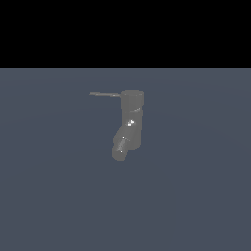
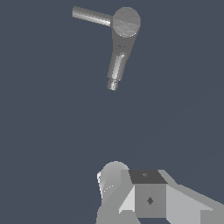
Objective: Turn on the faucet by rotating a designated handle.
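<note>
Exterior view shows the faucet (image 1: 130, 123) standing alone on the flat grey-blue worktop (image 1: 196, 196), upright, with its stubby spout angled down and forward; the handle (image 1: 105, 94) juts sideways from the round cap toward the exterior view's left, roughly level; no part of the arm appears in this view at all. The wrist view looks down on the same faucet (image 2: 122, 41) from above and from well apart; the handle (image 2: 92, 16) sticks out from the cap at an angle to the spout, with nothing touching it. Pale blocky parts of the gripper (image 2: 131, 192) fill the lower edge of the wrist view, but the fingertips cannot be made out, so whether it is released or clenched I cannot tell; it grasps nothing that shows. As a judgement, the task is at its very start: the approach is not yet made, contact with the handle is not yet made, and the whole rotation is left to do; the gripper must first close the wide gap to the rod.
</note>
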